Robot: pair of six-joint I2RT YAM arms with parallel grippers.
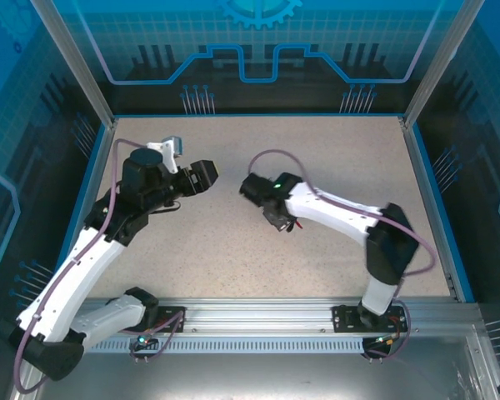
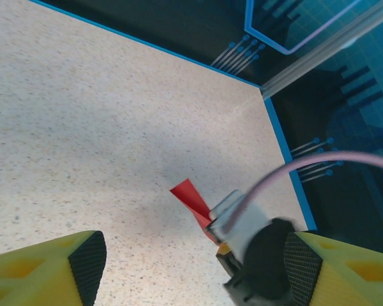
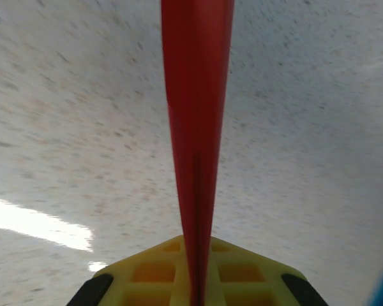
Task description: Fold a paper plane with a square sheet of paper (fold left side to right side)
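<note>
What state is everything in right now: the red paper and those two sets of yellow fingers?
red paper: folded long and narrow, clamped at one end.
right fingers: shut on the red paper.
left fingers: spread wide open, holding nothing.

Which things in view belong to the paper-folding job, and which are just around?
Job:
paper plane, a narrow folded red strip
right gripper, shut on it
left gripper, open, holding nothing

Just around:
speckled table
purple cable
blue enclosure walls
</note>
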